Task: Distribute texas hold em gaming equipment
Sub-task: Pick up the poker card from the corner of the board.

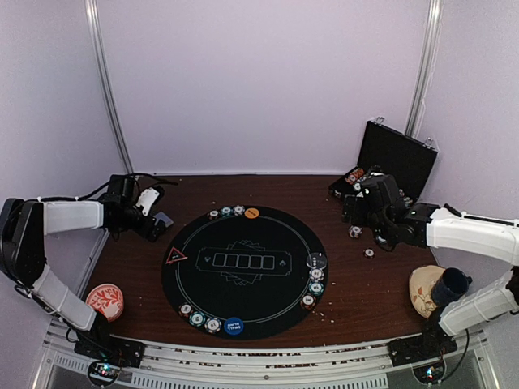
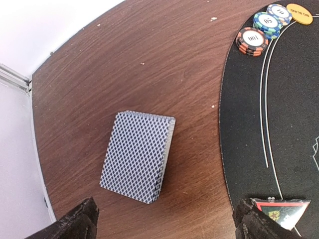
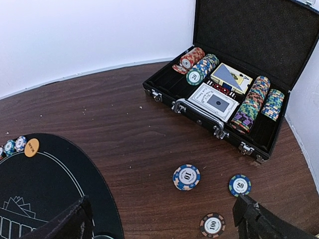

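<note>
Near rim: three striped poker chips [image 1: 197, 318] and a blue button disc [image 1: 233, 326] sit on the near edge of the black mat [image 1: 243, 296].
Left gripper [image 2: 167, 214]: jaws spread wide and empty, hanging just above the deck [image 2: 138, 155].
Deck: face down on bare wood, just left of the mat, its stack slightly skewed.
Red triangle marker [image 2: 279, 211]: on the mat's left edge, beside one finger.
Right gripper [image 3: 162, 219]: wide open, holding nothing. Three loose chips [image 3: 186, 177] lie on the wood ahead of it.
Far rim: three more chips and an orange disc [image 1: 252, 213].
Case [image 3: 249, 30]: far right corner, lid up, chip rows inside.
Step, as I judge it: lifting the deck.
Doing it well: shift left so the deck is centred, turn the wrist to match its tilt, go down almost to the wood, then close squarely on the long edges — a skewed stack shears easily.
</note>
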You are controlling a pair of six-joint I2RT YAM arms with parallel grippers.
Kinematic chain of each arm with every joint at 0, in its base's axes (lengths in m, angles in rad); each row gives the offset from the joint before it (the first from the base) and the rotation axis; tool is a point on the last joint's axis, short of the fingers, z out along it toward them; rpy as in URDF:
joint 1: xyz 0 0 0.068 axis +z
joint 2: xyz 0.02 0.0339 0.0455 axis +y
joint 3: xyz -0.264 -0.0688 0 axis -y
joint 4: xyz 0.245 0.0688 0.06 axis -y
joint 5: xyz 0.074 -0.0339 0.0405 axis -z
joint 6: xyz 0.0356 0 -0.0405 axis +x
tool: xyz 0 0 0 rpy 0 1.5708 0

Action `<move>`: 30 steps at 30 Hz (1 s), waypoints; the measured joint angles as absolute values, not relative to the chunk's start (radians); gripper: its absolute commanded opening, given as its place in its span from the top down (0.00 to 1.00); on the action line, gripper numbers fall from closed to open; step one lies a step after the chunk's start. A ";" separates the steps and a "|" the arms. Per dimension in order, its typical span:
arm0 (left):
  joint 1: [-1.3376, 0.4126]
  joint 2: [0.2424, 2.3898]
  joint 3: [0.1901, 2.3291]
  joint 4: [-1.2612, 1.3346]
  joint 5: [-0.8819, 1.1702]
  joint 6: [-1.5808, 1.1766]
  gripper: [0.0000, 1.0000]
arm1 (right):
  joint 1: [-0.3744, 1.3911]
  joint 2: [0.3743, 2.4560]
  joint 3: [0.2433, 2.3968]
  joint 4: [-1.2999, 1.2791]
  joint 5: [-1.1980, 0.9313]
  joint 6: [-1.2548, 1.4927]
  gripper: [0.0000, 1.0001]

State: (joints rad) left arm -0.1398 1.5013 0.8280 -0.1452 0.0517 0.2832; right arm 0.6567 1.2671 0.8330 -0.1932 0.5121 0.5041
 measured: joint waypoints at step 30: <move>0.001 1.807 1.259 -0.445 0.210 0.552 0.02 | 0.682 1.321 0.833 -0.181 0.470 0.496 0.00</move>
State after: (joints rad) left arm 0.0010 1.8069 1.2587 -0.4454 0.2096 0.5518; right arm 0.6815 1.3209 0.8330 -0.1810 0.4702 0.4957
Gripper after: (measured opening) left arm 0.978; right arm 1.000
